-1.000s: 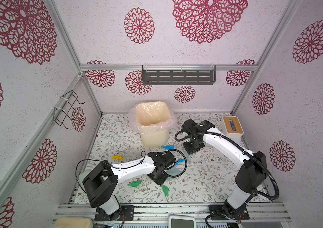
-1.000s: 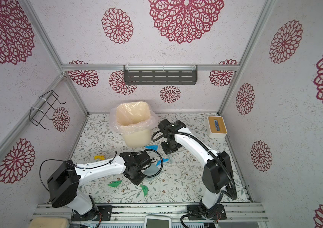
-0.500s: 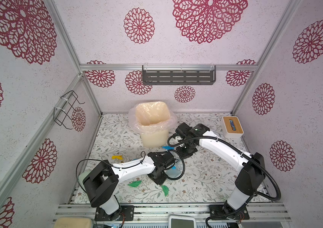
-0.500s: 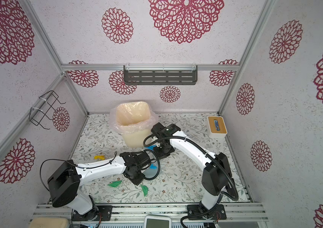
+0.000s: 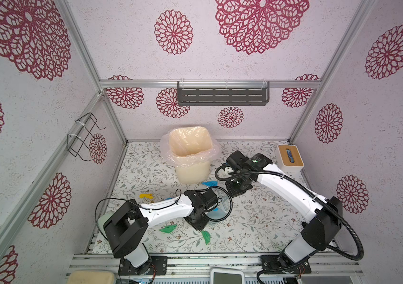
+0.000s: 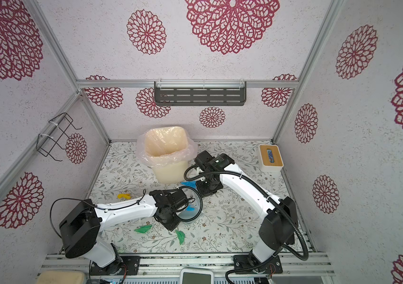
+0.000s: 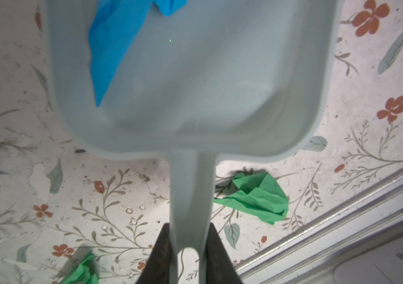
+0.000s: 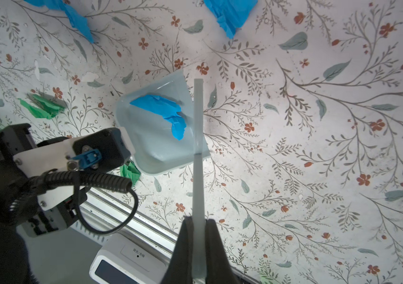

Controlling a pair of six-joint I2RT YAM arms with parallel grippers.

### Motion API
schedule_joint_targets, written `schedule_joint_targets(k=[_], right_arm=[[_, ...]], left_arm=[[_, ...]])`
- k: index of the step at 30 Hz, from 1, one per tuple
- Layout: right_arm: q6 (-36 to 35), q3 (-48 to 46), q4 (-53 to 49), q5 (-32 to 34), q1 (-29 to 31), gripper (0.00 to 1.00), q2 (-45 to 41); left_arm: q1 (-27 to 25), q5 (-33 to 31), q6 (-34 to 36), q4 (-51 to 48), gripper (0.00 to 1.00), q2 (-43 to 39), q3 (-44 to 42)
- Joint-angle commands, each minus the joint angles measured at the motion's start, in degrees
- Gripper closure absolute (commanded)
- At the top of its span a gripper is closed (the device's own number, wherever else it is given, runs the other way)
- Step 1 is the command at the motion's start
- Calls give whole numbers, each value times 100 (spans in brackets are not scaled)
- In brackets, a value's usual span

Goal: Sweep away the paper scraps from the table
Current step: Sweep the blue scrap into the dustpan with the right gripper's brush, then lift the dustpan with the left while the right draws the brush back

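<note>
My left gripper [image 7: 190,227] is shut on the handle of a pale blue dustpan [image 7: 195,98] resting on the table [image 5: 257,221]. One blue paper scrap [image 7: 111,49] lies inside the pan. My right gripper [image 8: 197,220] is shut on a thin pale sweeping tool [image 8: 198,147], seen edge-on, whose far end reaches the pan's open mouth. In both top views a blue scrap [image 5: 209,183] lies by the bin, a yellow one [image 5: 145,196] to the left, and two green ones [image 5: 168,229] [image 5: 206,236] near the front. The right wrist view shows two blue scraps [image 8: 77,19] [image 8: 232,12] loose on the table.
A cream bin [image 5: 190,155] lined with a clear bag stands at the back centre, just behind both grippers. A white tissue box [image 5: 289,156] with a wooden top sits at the back right. A metal rail [image 5: 195,257] runs along the table's front edge.
My right gripper with its tool has swung left and then a little back to the right, ending closer to the dustpan's mouth. The left arm and the dustpan have stayed put.
</note>
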Motion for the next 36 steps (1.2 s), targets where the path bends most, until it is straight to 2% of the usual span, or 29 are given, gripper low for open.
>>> schedule_joint_targets(k=[1,7,21,26,36], right_arm=[[147,-20,-47,184,-48,100,-236],[194,-130,83,220,-214,100,-396],[234,-1200,546,-328,-1574,100,-1743],[162,-1511,547,-539,-1949,100,-2070],[58,-2023,673,-867,-2428,100,-2462]], left_arm=[[49,-23,18,62,100,-149,-49],[37,-105,15,76,100,-314,-46],[-91,-544,86,166,100,-1223,-59],[-177,-796,146,-148,100,-1468,314],[-370,-1199,309,-1080,100,-1852,1604]])
